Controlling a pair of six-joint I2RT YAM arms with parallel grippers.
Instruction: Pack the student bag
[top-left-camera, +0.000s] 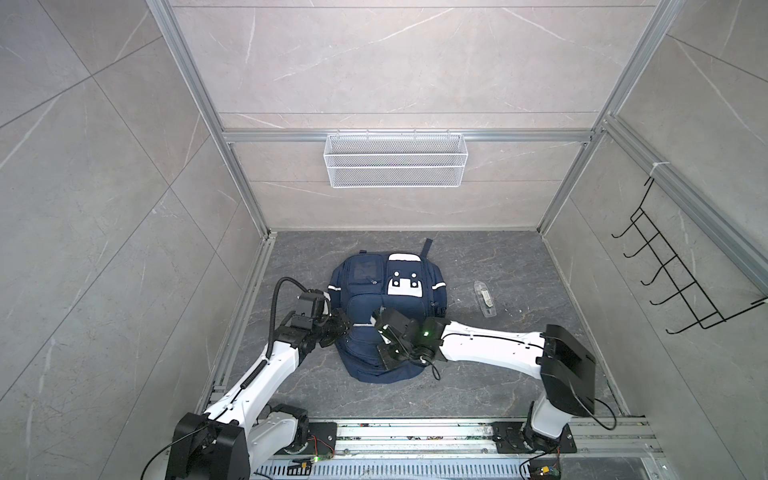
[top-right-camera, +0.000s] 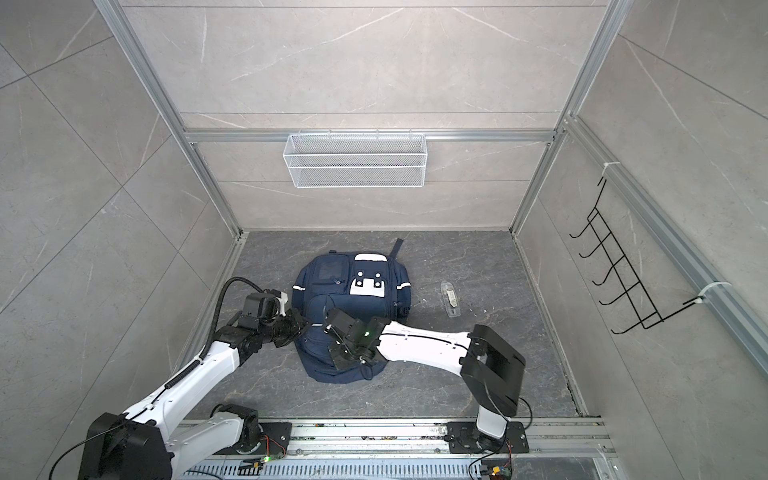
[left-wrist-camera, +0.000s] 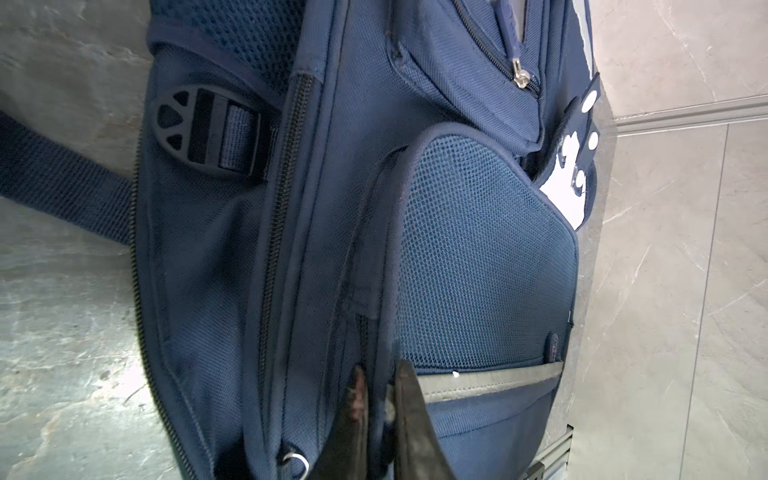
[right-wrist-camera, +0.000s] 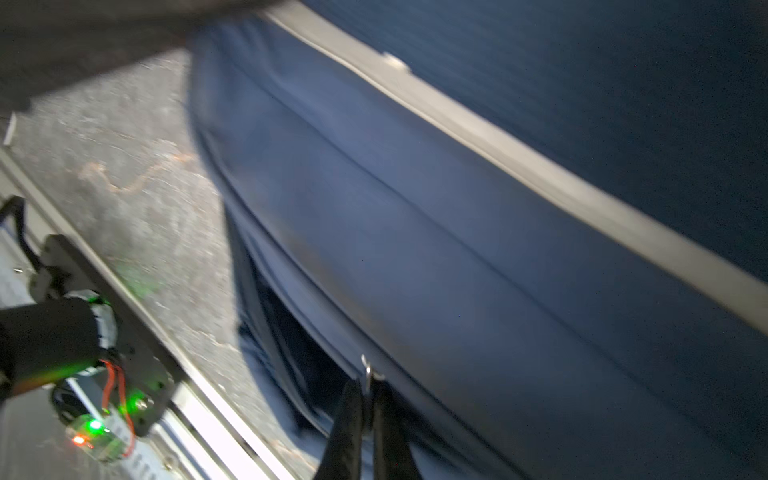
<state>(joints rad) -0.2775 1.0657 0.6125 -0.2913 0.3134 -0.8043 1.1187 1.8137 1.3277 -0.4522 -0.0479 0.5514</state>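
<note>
The student bag (top-left-camera: 390, 299) lies flat, front up, in the middle of the dark floor (top-left-camera: 519, 374). Both my arms reach onto its near half. My left gripper (left-wrist-camera: 383, 401) is narrowed to a pinch on the bag's fabric, at a piped seam beside the mesh pocket (left-wrist-camera: 478, 257). My right gripper (right-wrist-camera: 368, 388) is closed to a slit. Its wrist view is blurred, but a small metal zip pull (right-wrist-camera: 368, 371) appears caught at the tips. A small clear case (top-left-camera: 484, 300) lies on the floor to the right of the bag, apart from it.

I judge the step in hand is opening a zip so things can go in. To do it well, my left should anchor the fabric taut. My right should draw the pull along the line of the teeth, low and steady, not upward. Otherwise the slim pull could slip free, or the soft bag could bunch and drag.
</note>
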